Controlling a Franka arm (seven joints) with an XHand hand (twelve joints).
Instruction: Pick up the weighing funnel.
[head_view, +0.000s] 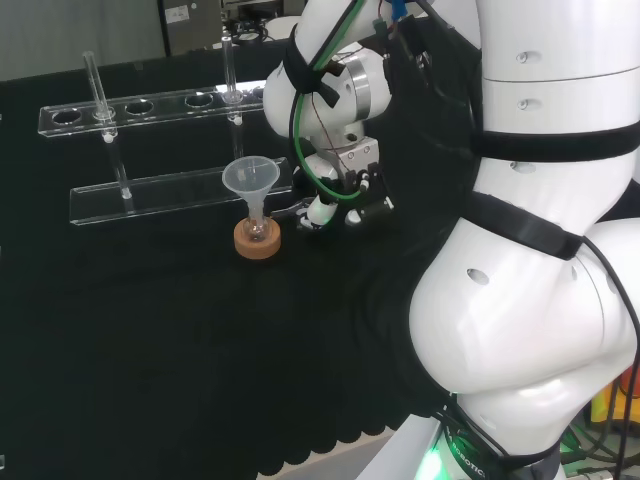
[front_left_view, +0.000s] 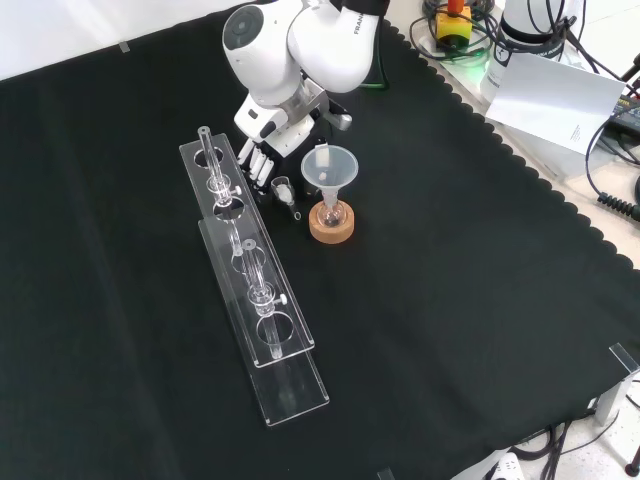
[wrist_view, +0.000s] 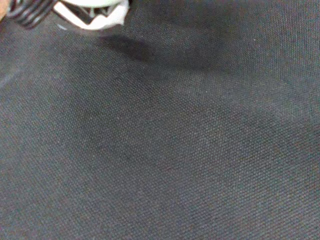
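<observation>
Weighing funnel (front_left_view: 283, 189): status not yet lifted. It lies on the black cloth of the desk (front_left_view: 450, 300). In the front view it sits just right of the far end of the rack (front_left_view: 262, 320) and just left of the funnel (front_left_view: 330, 166).

Hand (front_left_view: 260, 160): it is positioned low over the cloth at the far side of the weighing funnel, close beside it. Its fingers (front_left_view: 257, 166) point down and look extended, not wrapped round anything. Contact with the piece cannot be confirmed from the front view, because clear material against dark cloth is hard to resolve.

Progress: the approach appears complete. The remaining steps are judged to be closing the fingers on the piece and raising it clear of the desk.

Materials and shapes:
- Weighing funnel: small, clear, scoop-shaped body with a short thin stem towards the near side.
- Funnel: translucent cone, mouth up, stem seated in a small flask (front_left_view: 331, 211).
- Cork ring (front_left_view: 331, 230): tan, round, matte stand under the flask.
- Rack: clear two-tier plate with round holes, glossy edges, holding two upright tubes (front_left_view: 211, 158).
- Cloth: black woven fabric with a fine grain in the wrist view and a scalloped edge.
</observation>
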